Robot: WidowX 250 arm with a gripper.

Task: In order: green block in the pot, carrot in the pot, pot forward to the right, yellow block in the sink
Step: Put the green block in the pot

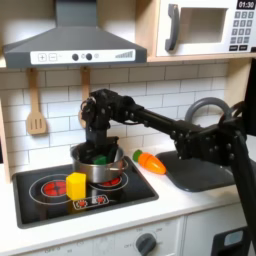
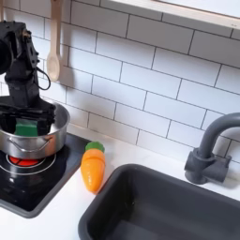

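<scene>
White-tiled toy kitchen | arm bent down | gripper (image 2: 25, 116) inside pot (image 2: 47, 145)

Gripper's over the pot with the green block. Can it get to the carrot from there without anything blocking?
Probably yes. The carrot lies alone on the white counter between the pot and the sink, nothing on or against it; the gripper need only rise over the rim.

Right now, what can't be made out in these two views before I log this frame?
- Gripper: in both exterior views it sits low over the pot; open or shut is unclear.
- Green block: release can't be told.
- Sink: cut off by the second exterior view's bottom edge.
- Yellow block: out of frame in the second exterior view.
</scene>
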